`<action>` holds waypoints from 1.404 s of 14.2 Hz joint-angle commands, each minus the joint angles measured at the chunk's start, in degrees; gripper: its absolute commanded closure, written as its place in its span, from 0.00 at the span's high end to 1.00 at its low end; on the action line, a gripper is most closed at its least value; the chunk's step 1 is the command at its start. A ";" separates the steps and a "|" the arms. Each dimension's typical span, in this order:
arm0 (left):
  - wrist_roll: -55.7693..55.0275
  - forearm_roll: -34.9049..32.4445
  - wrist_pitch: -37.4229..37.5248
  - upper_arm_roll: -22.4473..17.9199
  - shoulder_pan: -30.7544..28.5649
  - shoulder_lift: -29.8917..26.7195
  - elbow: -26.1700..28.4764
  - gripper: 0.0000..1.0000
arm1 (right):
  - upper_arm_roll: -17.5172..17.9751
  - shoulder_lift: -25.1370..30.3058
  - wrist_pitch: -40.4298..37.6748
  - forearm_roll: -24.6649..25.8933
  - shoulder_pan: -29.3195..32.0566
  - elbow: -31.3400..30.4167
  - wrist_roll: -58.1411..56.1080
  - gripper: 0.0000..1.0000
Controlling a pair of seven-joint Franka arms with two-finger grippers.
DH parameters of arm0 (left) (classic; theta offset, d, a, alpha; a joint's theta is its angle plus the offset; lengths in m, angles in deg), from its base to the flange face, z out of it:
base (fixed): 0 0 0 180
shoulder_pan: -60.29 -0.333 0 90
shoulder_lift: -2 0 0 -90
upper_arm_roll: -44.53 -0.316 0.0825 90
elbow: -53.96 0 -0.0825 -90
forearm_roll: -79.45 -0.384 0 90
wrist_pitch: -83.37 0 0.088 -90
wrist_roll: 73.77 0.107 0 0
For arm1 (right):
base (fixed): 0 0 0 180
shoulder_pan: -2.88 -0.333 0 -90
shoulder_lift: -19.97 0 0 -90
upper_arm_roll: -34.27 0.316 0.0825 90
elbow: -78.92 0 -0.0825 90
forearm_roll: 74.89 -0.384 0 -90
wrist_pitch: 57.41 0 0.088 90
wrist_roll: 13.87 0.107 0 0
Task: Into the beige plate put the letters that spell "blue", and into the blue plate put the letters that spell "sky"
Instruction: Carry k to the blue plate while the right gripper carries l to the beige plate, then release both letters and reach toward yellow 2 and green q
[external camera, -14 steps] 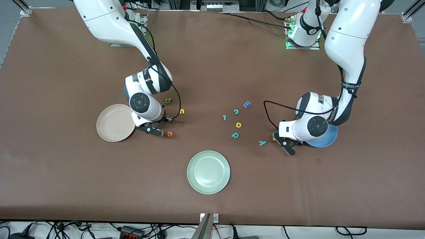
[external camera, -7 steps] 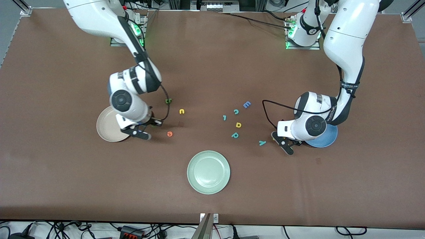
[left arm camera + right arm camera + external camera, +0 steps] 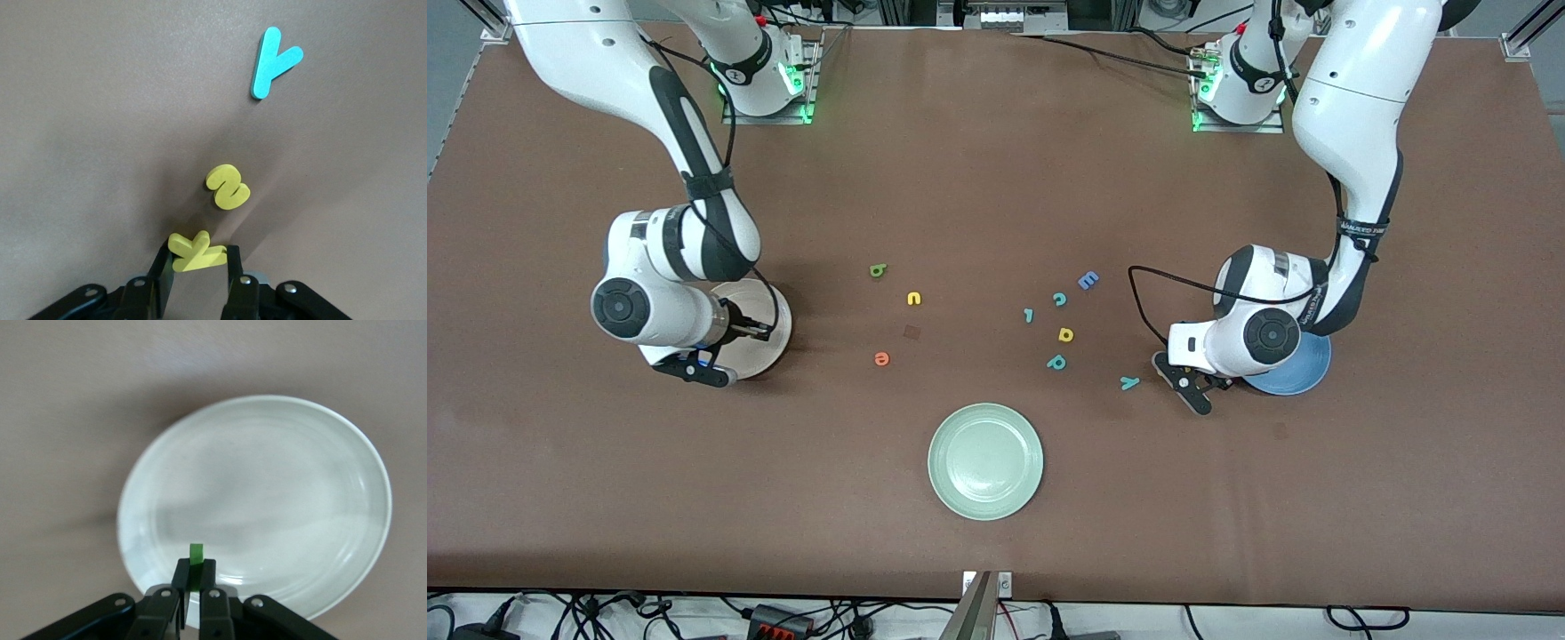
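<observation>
Three plates.
1. Beige plate (image 3: 767, 336), mid-height in the front view at the right arm's end of the table, partly under the right wrist; its visible inside is bare.
2. Blue plate (image 3: 1303, 378), mid-height at the left arm's end, mostly covered by the left wrist; contents cannot be told.
3. Pale green plate (image 3: 984, 460), lower centre, bare.

Right gripper (image 3: 195, 570): over the beige plate's rim, fingers pinched nearly together on the dark green "l" (image 3: 195, 553), which stands upright between the tips.

Left gripper (image 3: 198, 261): low at the table just beside the blue plate, fingers set narrowly apart and pressed on both ends of the yellow "k" (image 3: 197, 251).

Loose task letters on the table:
- yellow "s" (image 3: 228, 187), just ahead of the "k"
- teal "y" (image 3: 1129, 383), near the left gripper
- green "b" (image 3: 878, 270), yellow "u" (image 3: 913, 299) and orange "e" (image 3: 881, 358), centre frame, nearer the beige plate

Other letters, between the two groups: blue "m" (image 3: 1088, 280), teal "c" (image 3: 1059, 299), yellow "a" (image 3: 1065, 334), teal "p" (image 3: 1056, 362).
</observation>
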 commanded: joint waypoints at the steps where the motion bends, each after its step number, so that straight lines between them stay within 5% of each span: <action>1: 1.06 -0.35 3.28 0.10 -0.69 -1.31 0.07 0.28 | 0.73 0.84 0.08 0.34 0.83 -2.20 -0.53 0.13; 2: 0.71 -0.35 5.82 0.01 -0.86 -2.18 -0.72 0.28 | 0.65 0.14 0.34 0.34 1.36 -2.20 -0.53 0.28; 3: 0.45 -0.35 8.54 -0.17 -1.13 -3.32 -1.51 0.28 | 0.65 -0.13 0.43 0.43 2.15 -1.94 -0.53 0.80; 4: 0.27 -0.27 11.79 -0.69 -1.48 -3.94 -3.00 0.28 | 0.65 -0.13 0.17 0.43 2.24 -1.59 -0.61 1.00; 7: 1.06 -0.44 21.02 -1.40 -4.28 -4.04 -8.01 0.28 | 1.52 1.80 -0.27 0.00 -1.25 -1.14 3.06 1.00; 11: 3.60 -1.23 22.90 -1.40 -10.00 -3.42 -7.41 0.35 | 2.49 2.33 3.06 -1.15 -10.74 -2.19 16.66 1.00; 12: 3.26 -1.23 22.81 -1.22 -9.31 -3.42 -7.49 0.54 | 2.49 2.33 3.85 -1.15 -13.03 -2.81 20.53 1.00; 13: 3.17 -1.32 22.81 -0.70 -8.69 -3.68 -7.49 0.97 | 2.49 2.42 5.17 -1.15 -15.23 -3.77 24.40 1.00; 20: -3.31 1.58 18.35 1.06 0.35 -3.08 -8.29 1.00 | 2.84 3.74 15.45 -1.06 -23.95 -14.05 19.36 1.00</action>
